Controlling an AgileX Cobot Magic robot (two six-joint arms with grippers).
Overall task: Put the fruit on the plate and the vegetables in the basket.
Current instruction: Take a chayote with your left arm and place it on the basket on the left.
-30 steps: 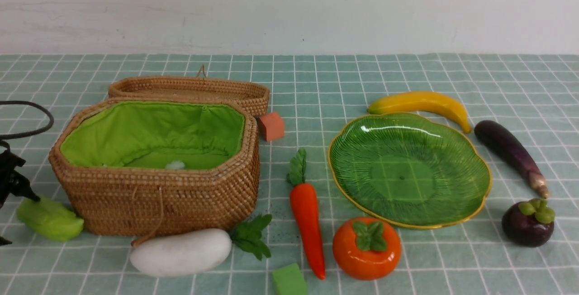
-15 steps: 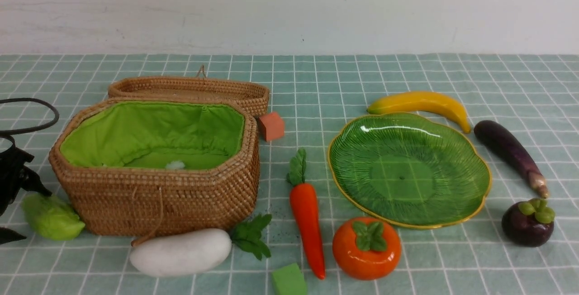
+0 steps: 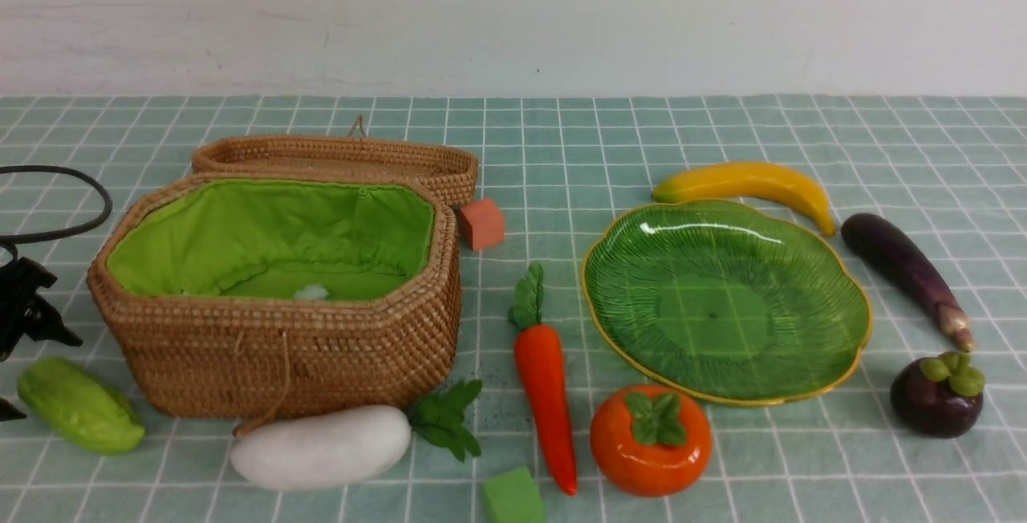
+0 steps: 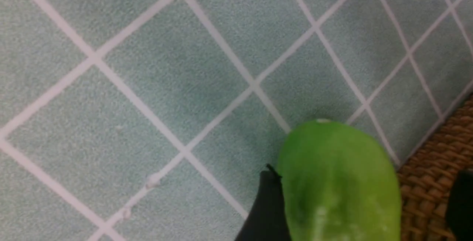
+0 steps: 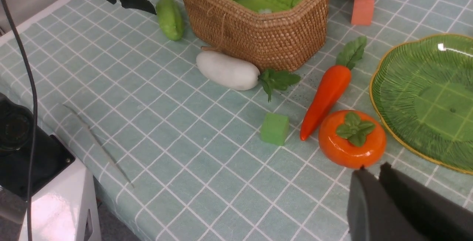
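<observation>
The left jaws are standing apart around the light green cucumber-like toy [image 3: 80,405], which has rolled toward the lower-left corner, just beside the brown woven wicker basket [image 3: 321,362]. The grasp is pending. The right jaws are sitting together.

Left gripper [image 3: 48,379]: matte black, blocky body, two tapered fingers [image 4: 264,211] ending in sharp points. Thin black cable [image 3: 108,204] comes off it in a rounded loop. In the right wrist view it reads as angular black wedges, no markings legible. Right gripper [image 5: 373,169]: dark grey to black, two smooth flat-sided fingers with blunt tips, narrow line between them, slight sheen, no screws or labels visible. Second black cable [image 5: 32,85] hangs by a glossy white casing [image 5: 55,211] with a black block [image 5: 37,159] on top; unclear if robot.
</observation>
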